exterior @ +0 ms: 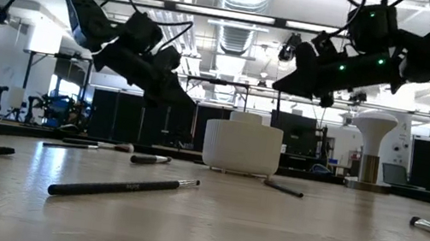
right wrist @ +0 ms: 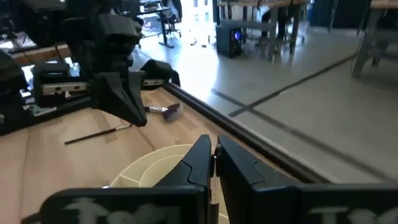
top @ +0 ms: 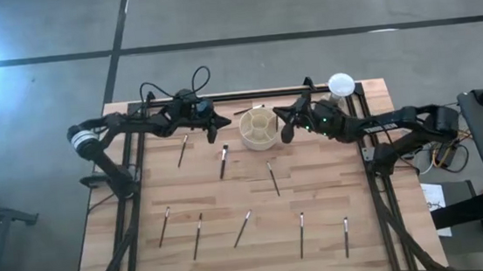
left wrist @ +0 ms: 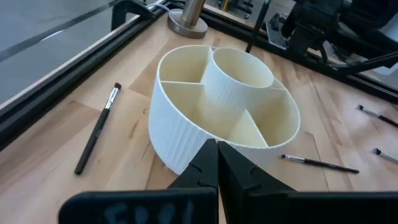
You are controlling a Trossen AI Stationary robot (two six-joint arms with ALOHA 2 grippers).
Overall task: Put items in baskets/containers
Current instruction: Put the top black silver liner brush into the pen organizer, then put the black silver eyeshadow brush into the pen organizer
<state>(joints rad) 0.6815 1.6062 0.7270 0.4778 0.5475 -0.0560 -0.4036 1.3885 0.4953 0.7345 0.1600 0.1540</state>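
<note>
Makeup brushes [top: 273, 179] lie scattered flat on the wooden table [top: 317, 199], most of them well apart from both end effectors, on the half of the table away from the arms' working zone; one dark-handled brush [exterior: 123, 186] lies nearest the low camera. Between the two grippers stands the cream holder [top: 258, 126], round, ribbed on its outer wall, with a central cylinder and radial dividers; the compartments visible in the left wrist view are bare. Left gripper [top: 220, 120] hangs above the table just beside the holder, its fingers clenched together with nothing between them; the holder wall [left wrist: 186, 134] sits directly ahead of its fingertips; one brush [left wrist: 97, 128] lies beside the holder on the table, another [left wrist: 318, 163] on the holder's far side. Right gripper [top: 287, 131] is poised over the opposite rim of the holder, raised clear of the table; its fingers [right wrist: 193, 163] are pressed nearly together; whether a thin brush is pinched between them cannot be told. A white globe on a stand [top: 340, 85] stands near the right arm.
</note>
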